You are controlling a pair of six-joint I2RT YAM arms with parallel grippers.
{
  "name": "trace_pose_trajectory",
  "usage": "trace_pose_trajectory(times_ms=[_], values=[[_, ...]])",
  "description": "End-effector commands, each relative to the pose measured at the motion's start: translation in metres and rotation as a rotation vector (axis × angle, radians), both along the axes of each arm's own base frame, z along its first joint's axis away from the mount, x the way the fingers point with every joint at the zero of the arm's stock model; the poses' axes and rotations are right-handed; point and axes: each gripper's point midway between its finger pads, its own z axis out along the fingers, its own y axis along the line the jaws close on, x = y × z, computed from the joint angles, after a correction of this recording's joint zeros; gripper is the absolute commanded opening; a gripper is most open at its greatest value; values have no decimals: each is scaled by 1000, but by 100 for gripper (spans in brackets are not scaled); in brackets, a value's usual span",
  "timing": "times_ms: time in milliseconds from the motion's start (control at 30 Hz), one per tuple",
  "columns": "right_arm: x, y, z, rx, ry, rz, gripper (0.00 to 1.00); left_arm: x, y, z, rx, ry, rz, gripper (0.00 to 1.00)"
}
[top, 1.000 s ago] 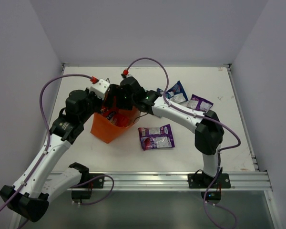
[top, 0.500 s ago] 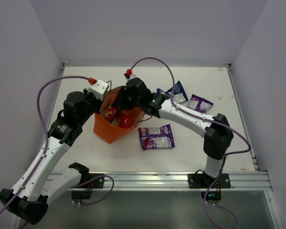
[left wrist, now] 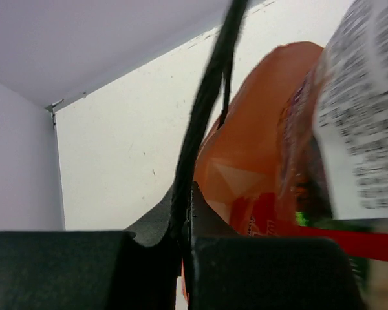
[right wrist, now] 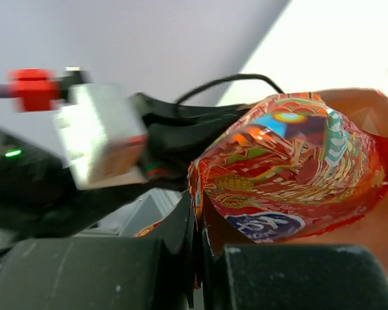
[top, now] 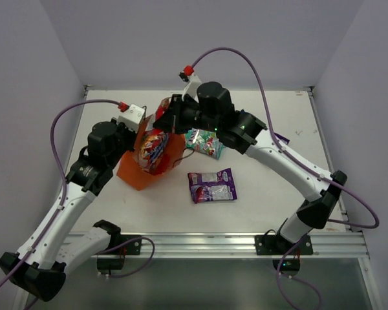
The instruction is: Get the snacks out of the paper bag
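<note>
Nearest me, a purple snack packet [top: 211, 186] lies flat on the table [top: 265, 206], long axis left to right. Its white label is too small to read. Behind it, left of centre, the orange paper bag [top: 139, 173] leans with its mouth up and to the right. My left gripper [left wrist: 184, 216] pinches its thin black handle [left wrist: 207, 110]. A white print panel [left wrist: 359, 129] on a packet beside it is too blurred to read. My right gripper [right wrist: 197, 242] is clamped on a red-orange packet [right wrist: 284, 168] at the mouth, and its blue oval logo is illegible. Farther back, my right arm partly hides a teal-green packet [top: 204, 143].
</note>
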Motion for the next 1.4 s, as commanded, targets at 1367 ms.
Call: trace_pose_trajectory(times_ms=[1367], values=[[316, -425, -90, -53, -85, -1063, 17, -16, -25, 44, 11, -204, -220, 0]])
